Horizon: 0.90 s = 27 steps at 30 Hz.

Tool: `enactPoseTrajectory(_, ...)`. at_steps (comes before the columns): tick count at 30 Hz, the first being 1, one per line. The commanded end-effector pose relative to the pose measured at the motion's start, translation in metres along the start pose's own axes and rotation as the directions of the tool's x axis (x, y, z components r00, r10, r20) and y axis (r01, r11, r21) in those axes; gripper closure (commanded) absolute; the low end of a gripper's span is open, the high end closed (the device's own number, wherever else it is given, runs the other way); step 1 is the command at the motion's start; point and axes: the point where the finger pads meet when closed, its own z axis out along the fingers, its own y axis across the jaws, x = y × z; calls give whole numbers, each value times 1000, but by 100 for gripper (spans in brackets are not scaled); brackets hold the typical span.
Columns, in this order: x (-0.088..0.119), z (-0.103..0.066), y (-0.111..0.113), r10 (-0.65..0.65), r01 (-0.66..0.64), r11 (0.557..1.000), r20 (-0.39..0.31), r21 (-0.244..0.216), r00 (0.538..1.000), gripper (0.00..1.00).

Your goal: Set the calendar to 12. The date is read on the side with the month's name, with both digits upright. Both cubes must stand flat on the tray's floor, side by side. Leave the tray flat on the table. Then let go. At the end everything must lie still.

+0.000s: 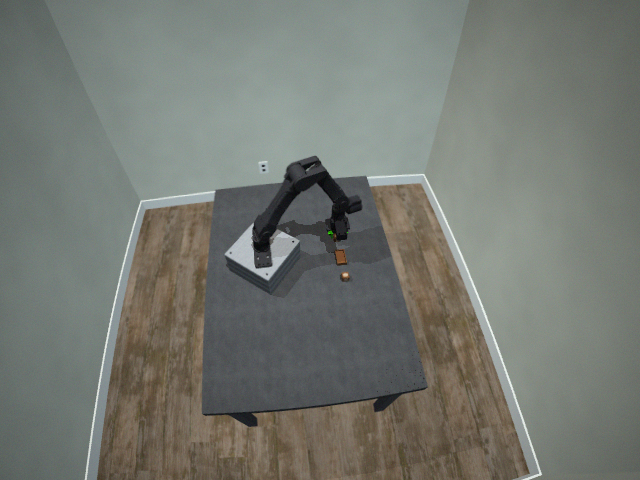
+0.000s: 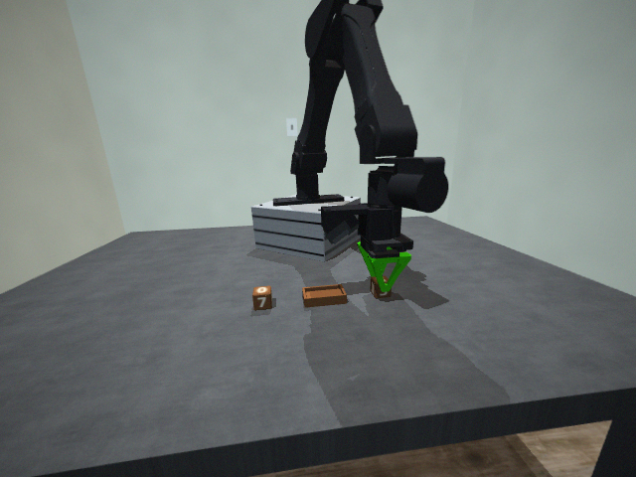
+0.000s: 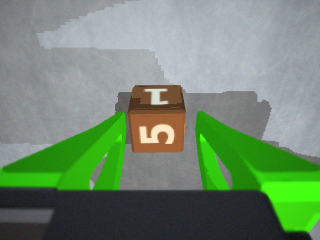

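Observation:
My gripper is open, its green fingers on both sides of one brown cube on the table. The wrist view shows gaps between cube and fingers. There its upward face reads 5 and a side face reads 1, the 5 turned sideways; a 3 is partly hidden behind a finger in the exterior view. The brown tray lies flat and empty beside it; no month's name is readable. The other cube stands beyond the tray, with 0 on top and 7 facing the exterior camera.
The arm stands on a pale layered block on the dark table. The tray is between the two cubes, with the near cube close to one end. The arm's shadow falls across the tray's surroundings.

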Motion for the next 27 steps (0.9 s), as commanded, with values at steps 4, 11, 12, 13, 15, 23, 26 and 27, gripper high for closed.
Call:
enactPoseTrajectory(4, 0, 2, 4, 0, 0, 1000, -1, -17, 1000, 55)
enactPoseTrajectory(11, 0, 3, 4, 0, 0, 1000, -1, -17, 1000, 55)
enactPoseTrajectory(12, 0, 3, 4, 0, 0, 1000, -1, -17, 1000, 55)
enactPoseTrajectory(13, 0, 3, 4, 0, 0, 1000, -1, -17, 1000, 55)
enactPoseTrajectory(15, 0, 3, 4, 0, 0, 1000, -1, -17, 1000, 55)
enactPoseTrajectory(23, 0, 3, 4, 0, 0, 1000, -1, -17, 1000, 55)
enactPoseTrajectory(26, 0, 3, 4, 0, 0, 1000, -1, -17, 1000, 55)
enactPoseTrajectory(27, 0, 3, 4, 0, 0, 1000, -1, -17, 1000, 55)
